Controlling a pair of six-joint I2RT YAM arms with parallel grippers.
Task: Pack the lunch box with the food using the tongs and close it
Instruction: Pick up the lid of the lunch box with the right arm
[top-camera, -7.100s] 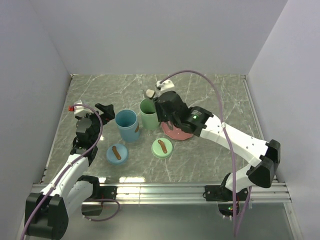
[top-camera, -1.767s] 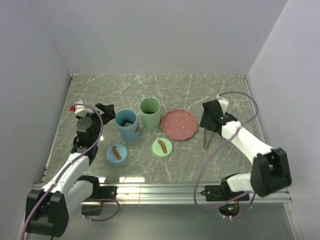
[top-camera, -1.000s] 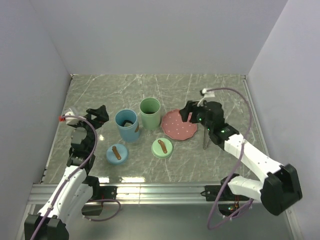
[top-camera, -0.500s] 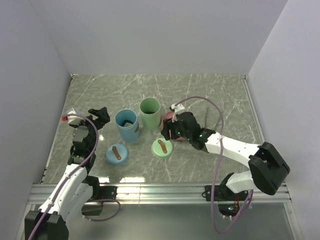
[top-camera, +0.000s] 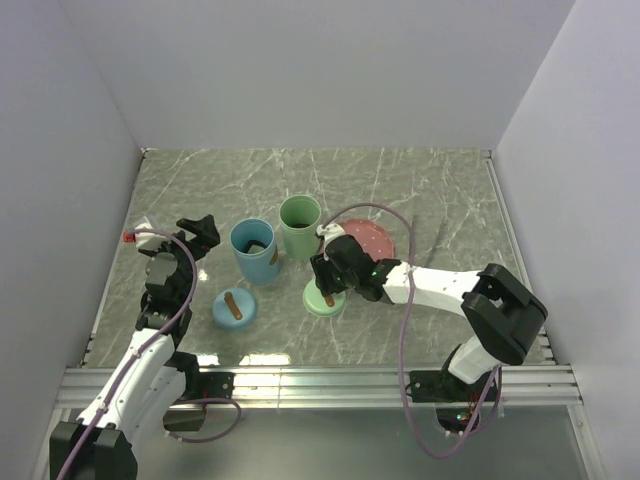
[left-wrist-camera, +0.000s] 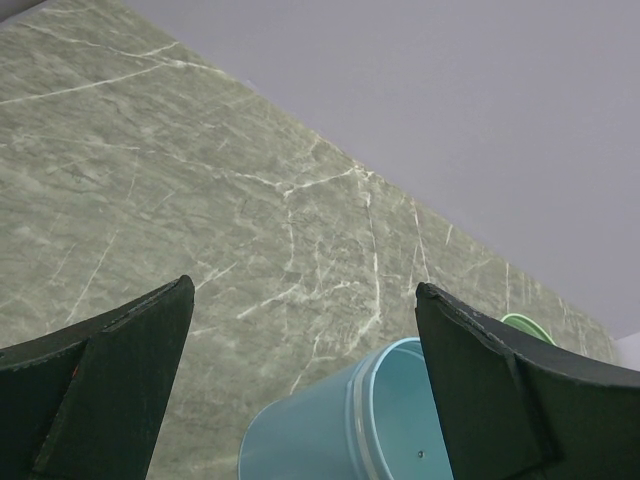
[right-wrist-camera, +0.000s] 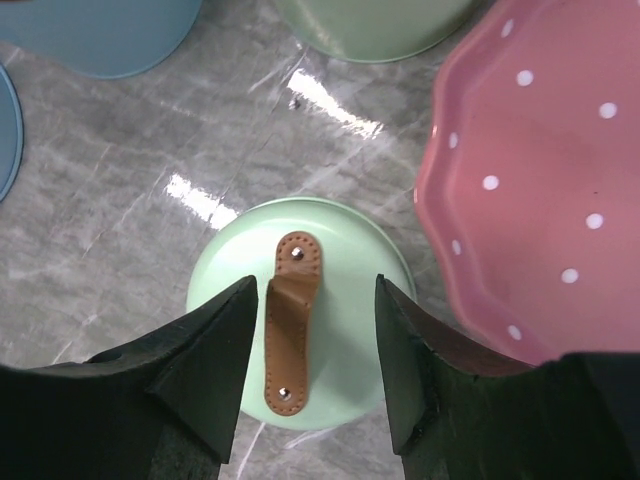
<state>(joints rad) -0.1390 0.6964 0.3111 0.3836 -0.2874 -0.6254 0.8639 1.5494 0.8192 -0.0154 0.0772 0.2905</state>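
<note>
Strap (right-wrist-camera: 288, 320) of green lid (right-wrist-camera: 345, 300) between part-open empty right jaws; left jaws wide, empty.

A pink scalloped plate (right-wrist-camera: 540, 150) with white dots lies flat on the grey-green marbled counter (top-camera: 430, 190), right of centre, between pale walls (top-camera: 320, 70).

Pink white-dotted plate (right-wrist-camera: 540, 150), mint lid (right-wrist-camera: 345, 300), tan strap (right-wrist-camera: 290, 320)
</note>
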